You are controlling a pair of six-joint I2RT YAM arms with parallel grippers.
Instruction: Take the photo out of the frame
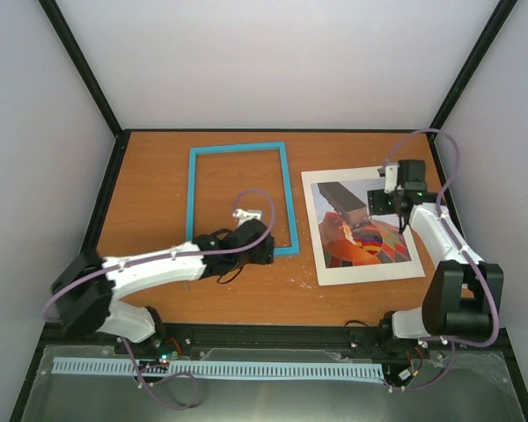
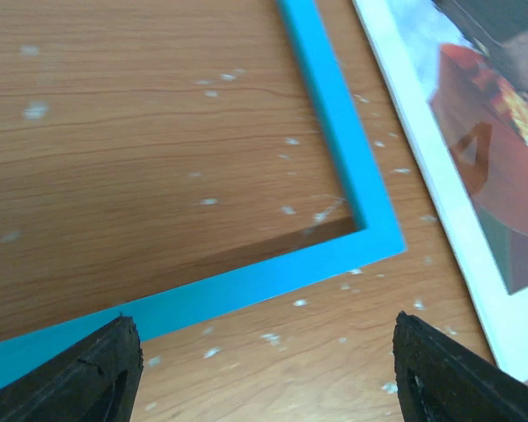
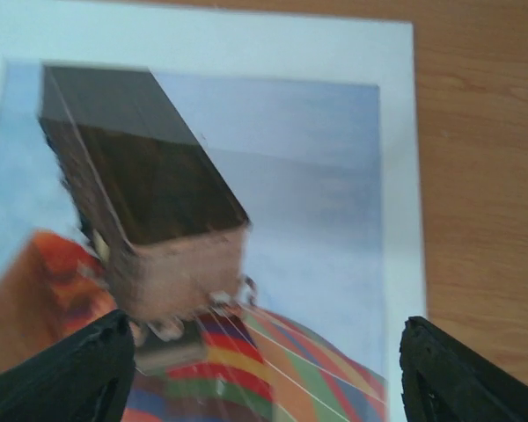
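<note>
The empty blue frame (image 1: 193, 193) lay flat near the far edge of the tabletop (image 1: 150, 176); the photo (image 1: 356, 242) lay face-up near its right edge.

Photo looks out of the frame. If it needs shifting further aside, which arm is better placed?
Right. The right claw, open, hovers directly above the photo, which fills its wrist view. The left claw, also open, is over a corner of the frame, seeing the photo only at its view's edge.
</note>
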